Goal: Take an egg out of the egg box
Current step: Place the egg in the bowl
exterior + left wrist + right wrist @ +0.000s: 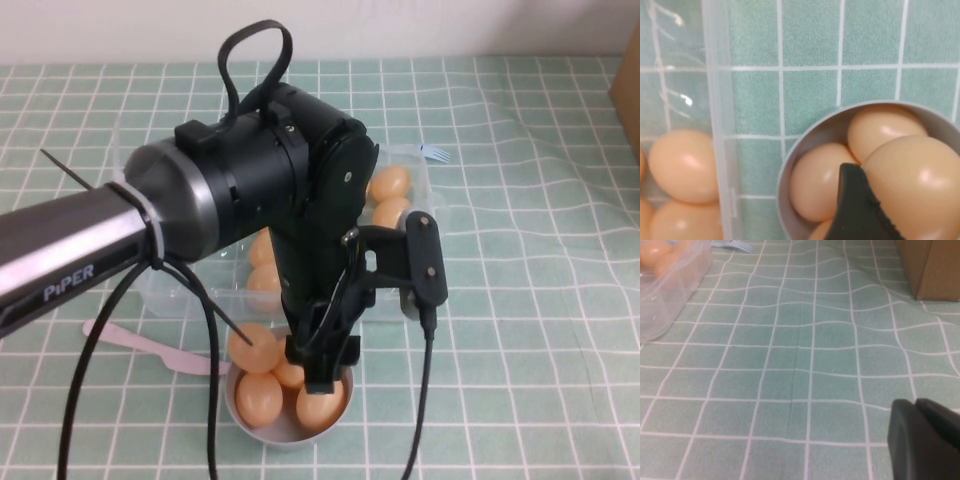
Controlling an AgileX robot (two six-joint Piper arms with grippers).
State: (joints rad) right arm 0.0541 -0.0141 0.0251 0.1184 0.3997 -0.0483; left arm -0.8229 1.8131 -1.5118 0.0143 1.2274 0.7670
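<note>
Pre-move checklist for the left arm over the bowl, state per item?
1. Left gripper over the bowl: ok.
2. Egg placed: the top egg lies on the others in the bowl, against one finger; release cannot tell.
3. Bowl room: not ok, eggs piled to the rim.
4. Egg box has eggs left: ok.
5. Pink spoon beside the bowl, clear of the gripper: ok.
6. Right gripper parked low over bare cloth, fingers together: ok.
</note>
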